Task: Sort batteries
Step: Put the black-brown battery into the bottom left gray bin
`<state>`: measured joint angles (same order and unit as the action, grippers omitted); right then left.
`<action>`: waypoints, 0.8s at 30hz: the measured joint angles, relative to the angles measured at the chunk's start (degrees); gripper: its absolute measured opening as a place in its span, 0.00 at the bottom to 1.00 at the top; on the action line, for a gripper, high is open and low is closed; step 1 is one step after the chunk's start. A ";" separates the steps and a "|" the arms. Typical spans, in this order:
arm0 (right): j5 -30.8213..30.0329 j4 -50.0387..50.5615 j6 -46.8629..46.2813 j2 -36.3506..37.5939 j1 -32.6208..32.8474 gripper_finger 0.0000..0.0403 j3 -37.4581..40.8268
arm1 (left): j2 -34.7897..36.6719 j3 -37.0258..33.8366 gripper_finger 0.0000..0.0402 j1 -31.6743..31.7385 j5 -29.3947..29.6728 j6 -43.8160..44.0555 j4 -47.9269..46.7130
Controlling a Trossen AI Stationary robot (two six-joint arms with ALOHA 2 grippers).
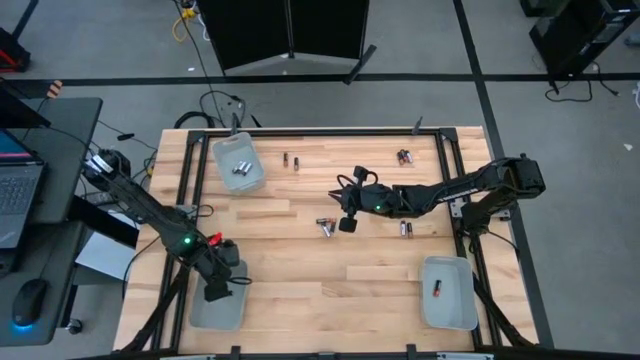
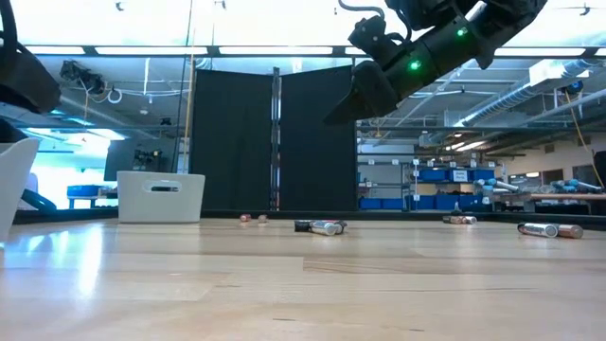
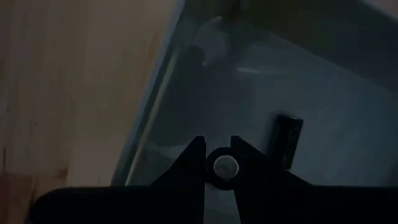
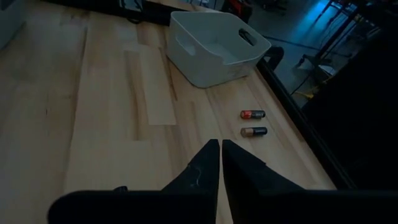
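Note:
Batteries lie scattered on the wooden table: a cluster at the centre (image 1: 325, 227), a pair to its right (image 1: 405, 228), and more near the far edge (image 1: 290, 160) (image 1: 403, 156). My left gripper (image 1: 215, 290) is over the near-left tray (image 1: 217, 310), shut on a battery (image 3: 225, 167); another dark cell (image 3: 287, 140) lies on that tray's floor. My right gripper (image 1: 347, 222) hangs above the table centre (image 2: 355, 104), shut and empty (image 4: 220, 149), just right of the centre cluster (image 2: 322, 226). My left gripper pinches one battery between its two fingers (image 3: 193, 162). The cell's silvery round end (image 3: 225, 165) faces the wrist camera, so it lies along the fingers. The fingers point down into the near-left tray from above, and the battery is held over the tray's floor.
A far-left tray (image 1: 238, 163) (image 4: 214, 46) holds several silvery cells. A near-right tray (image 1: 447, 292) holds one battery (image 1: 436, 289). Two cells (image 4: 253, 114) (image 4: 253, 132) lie beside the far-left tray. Black rails frame the table edges (image 1: 450, 170). Bare wood lies between the near trays.

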<state>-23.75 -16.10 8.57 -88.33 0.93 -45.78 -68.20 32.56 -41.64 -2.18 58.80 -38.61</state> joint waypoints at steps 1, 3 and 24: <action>-0.01 0.00 -0.01 0.00 0.00 0.08 0.00 | -0.02 -0.01 0.13 0.00 0.01 0.14 0.08; -0.02 0.00 -0.01 0.00 0.04 0.08 0.00 | -0.22 -0.28 0.13 0.01 -0.36 0.51 0.22; -0.08 -0.15 0.16 0.00 0.04 0.11 0.00 | -0.16 4.68 0.25 -0.01 1.34 -0.93 -4.91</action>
<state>-23.83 -16.25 8.73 -88.33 0.97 -45.78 -68.36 37.24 -41.65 -0.84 57.86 -43.51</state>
